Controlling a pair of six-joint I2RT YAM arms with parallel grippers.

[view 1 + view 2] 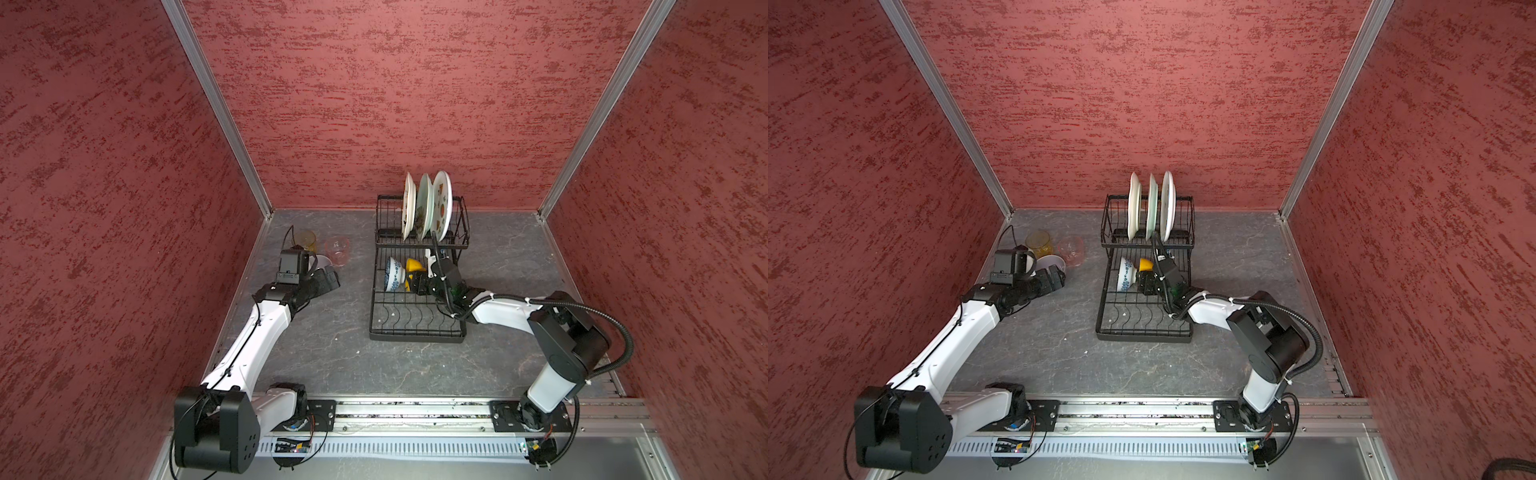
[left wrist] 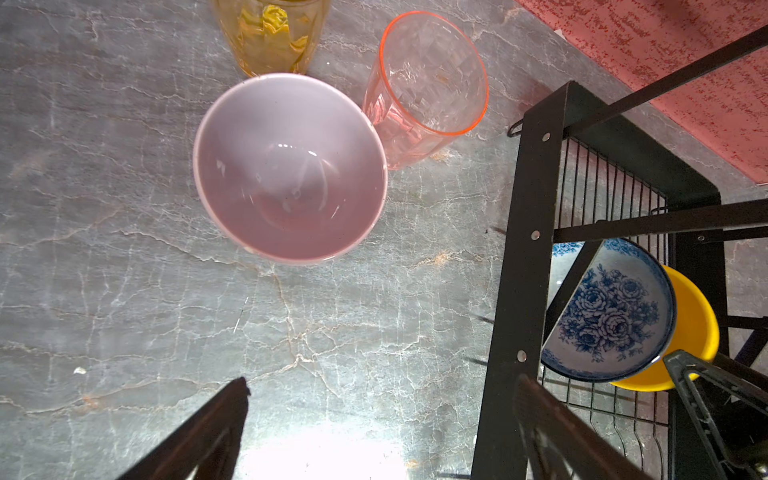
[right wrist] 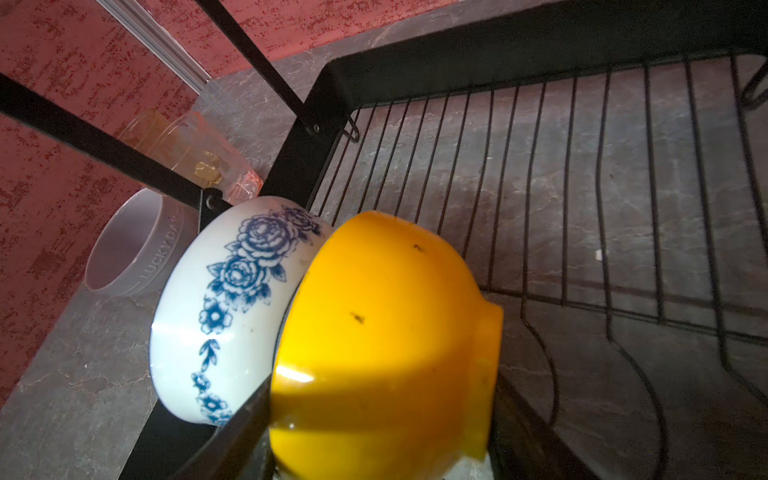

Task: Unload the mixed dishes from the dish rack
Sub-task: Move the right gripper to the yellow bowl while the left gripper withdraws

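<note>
The black dish rack [image 1: 415, 332] stands at the back middle, with three white plates [image 1: 424, 208] upright in its raised back tier. On the lower tier a blue-white bowl [image 1: 394, 274] and a yellow bowl [image 3: 374, 332] lean on edge side by side. My right gripper [image 3: 380, 415] has one finger at the yellow bowl's rim and the other at its foot, closing on it. A pale pink bowl [image 2: 286, 166], a pinkish glass [image 2: 428, 83] and an amber glass [image 2: 270, 37] stand on the table left of the rack. My left gripper [image 2: 382, 380] hovers open and empty near the pink bowl.
Red walls close in the grey stone table [image 1: 332, 353] on three sides. The rack's black side frame [image 2: 523, 249] is close beside my left gripper. The arms' base rail [image 1: 415, 411] runs along the front edge.
</note>
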